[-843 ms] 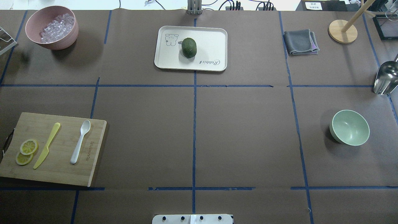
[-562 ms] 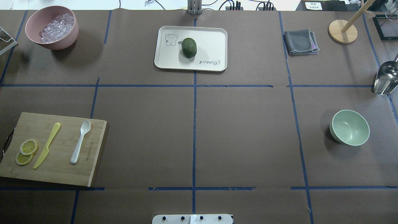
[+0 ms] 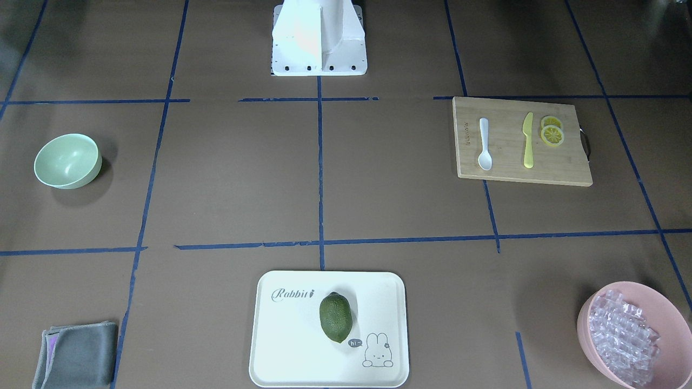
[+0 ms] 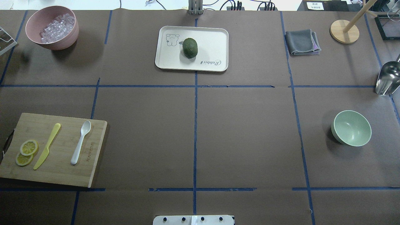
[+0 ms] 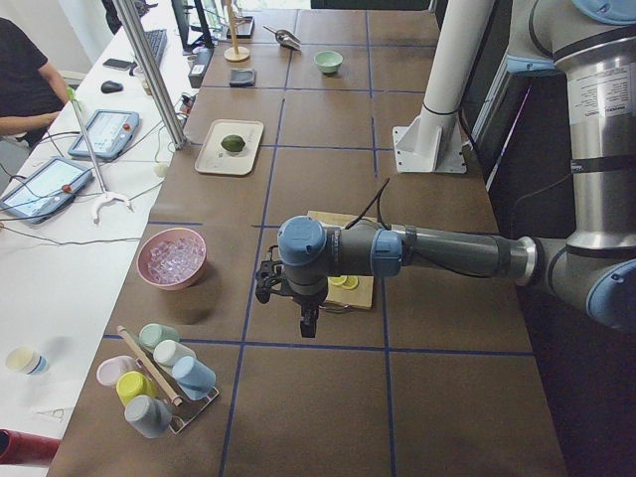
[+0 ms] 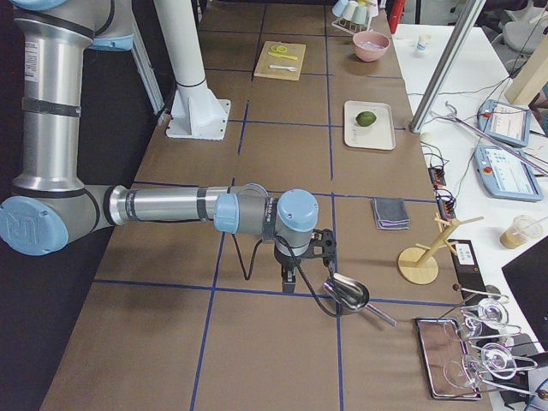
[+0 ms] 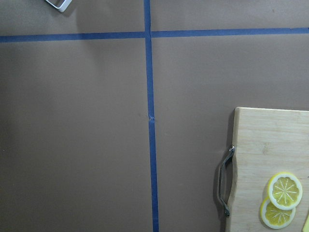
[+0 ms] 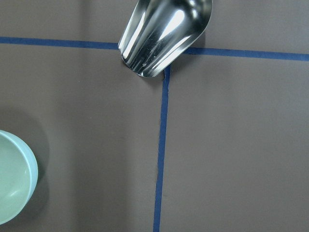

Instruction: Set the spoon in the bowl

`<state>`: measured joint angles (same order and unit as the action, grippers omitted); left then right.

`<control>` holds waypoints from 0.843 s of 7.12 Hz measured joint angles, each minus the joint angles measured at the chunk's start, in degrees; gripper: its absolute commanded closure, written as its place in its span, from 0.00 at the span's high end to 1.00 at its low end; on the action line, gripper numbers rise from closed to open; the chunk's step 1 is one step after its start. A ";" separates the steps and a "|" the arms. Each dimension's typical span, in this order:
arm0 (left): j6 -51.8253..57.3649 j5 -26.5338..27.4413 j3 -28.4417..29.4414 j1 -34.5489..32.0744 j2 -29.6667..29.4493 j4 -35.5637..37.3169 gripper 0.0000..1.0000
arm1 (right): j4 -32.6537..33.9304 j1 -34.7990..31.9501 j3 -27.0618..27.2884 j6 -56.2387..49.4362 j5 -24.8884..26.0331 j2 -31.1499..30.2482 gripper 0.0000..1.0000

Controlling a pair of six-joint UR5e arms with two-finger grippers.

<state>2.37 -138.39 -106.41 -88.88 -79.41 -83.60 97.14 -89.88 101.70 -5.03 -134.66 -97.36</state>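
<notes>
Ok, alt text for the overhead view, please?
A white spoon lies on a wooden cutting board at the near left, beside a yellow knife and lemon slices; the mint-green bowl sits empty far right. No arms visible.

White spoon [image 4: 81, 142], mint-green bowl [image 4: 352, 127], yellow knife [image 4: 47, 146], pink bowl [image 4: 52, 27].

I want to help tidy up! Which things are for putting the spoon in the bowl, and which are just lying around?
For the job: spoon, green bowl.
Just lying about: knife, lemon slices, cutting board, pink bowl, tray, green fruit, cloth, metal scoop.
</notes>
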 measured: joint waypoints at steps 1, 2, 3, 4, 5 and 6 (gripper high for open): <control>0.04 -0.24 0.12 0.04 -0.03 -0.23 1.00 | 0.00 0.03 -0.25 -0.06 -0.04 0.16 1.00; 0.25 -0.39 -0.16 0.16 0.00 -0.55 1.00 | -0.06 0.04 -0.32 -0.14 -0.06 0.23 1.00; 0.52 -1.02 -0.98 0.35 0.36 -0.89 1.00 | -0.09 0.09 -0.33 -0.17 -0.07 0.24 1.00; 0.03 -1.99 -1.62 1.44 0.82 -1.88 1.00 | -0.12 0.14 -0.29 -0.22 -0.07 0.27 1.00; -1.37 -2.55 -2.03 3.55 1.04 -3.54 1.00 | -0.14 0.19 -0.11 -0.22 -0.36 0.25 0.99; -2.39 -2.75 -2.16 4.94 1.13 -4.92 1.00 | -0.16 0.78 0.04 0.07 -1.38 0.21 0.99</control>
<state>-0.01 -141.14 -108.57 -83.94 -78.28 -88.52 96.98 -89.10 101.74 -4.96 -136.05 -97.16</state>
